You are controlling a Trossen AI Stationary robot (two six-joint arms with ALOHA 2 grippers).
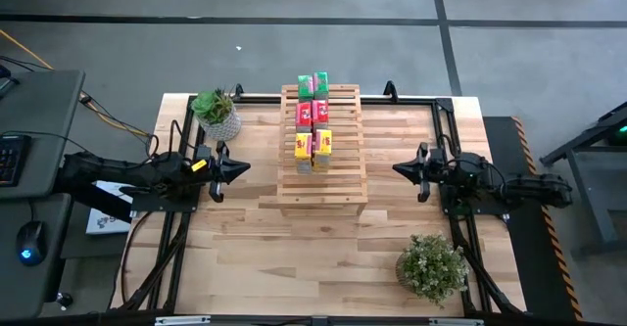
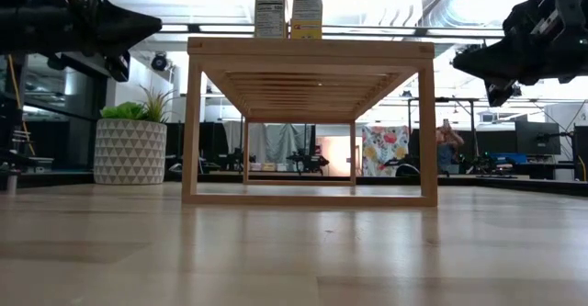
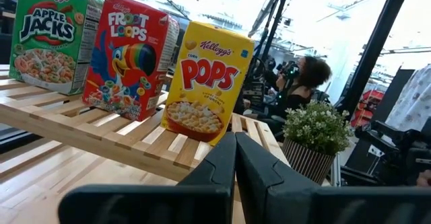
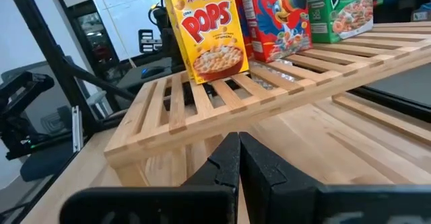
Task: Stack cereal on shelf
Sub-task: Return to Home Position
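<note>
Six cereal boxes (image 1: 313, 118) stand paired along the shelf (image 1: 343, 174) in the middle of the worktop (image 1: 294, 257). The left claw (image 1: 242, 167) and right claw (image 1: 397, 169) flank it, well apart from it — both pinched closed, holding nothing. We should draw each straight outward, never sweeping toward the boxes.

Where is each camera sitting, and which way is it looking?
High view: above the table, looking straight down on the shelf, cereal boxes, left gripper and right gripper.
Low view: at tabletop height, looking level under the shelf into the room; both grippers at the upper corners.
Left wrist view: on the left arm, facing the boxes past its own shut fingers.
Right wrist view: on the right arm, facing them from the opposite side, fingers shut.
Shared: high and low both show the white-potted plant.
</note>
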